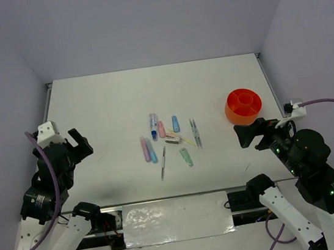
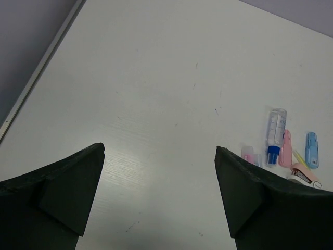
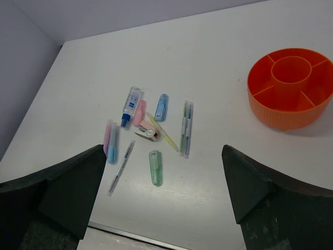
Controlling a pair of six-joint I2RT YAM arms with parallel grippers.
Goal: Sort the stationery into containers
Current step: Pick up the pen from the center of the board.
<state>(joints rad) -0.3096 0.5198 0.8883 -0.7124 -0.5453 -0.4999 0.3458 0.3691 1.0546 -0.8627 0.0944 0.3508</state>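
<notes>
Left gripper (image 2: 158, 151) is hovering over the white table (image 2: 156, 78), jaws standing spread wide. Stationery cluster (image 2: 285, 148) is lying ahead and to its right, well apart from the fingers. Right gripper (image 3: 164, 150) is hanging with jaws likewise spread. Green marker (image 3: 155, 167) is lying just ahead, between its fingers; grey pen (image 3: 121, 167) lying left of that. Orange cup (image 3: 286, 112) is sitting upright, ahead and to the right, apart from the cluster.

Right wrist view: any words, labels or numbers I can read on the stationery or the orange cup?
None can be read.
Clear bottle with blue cap: a label shows, too blurred to read.
Orange cup: no marking visible.
</notes>
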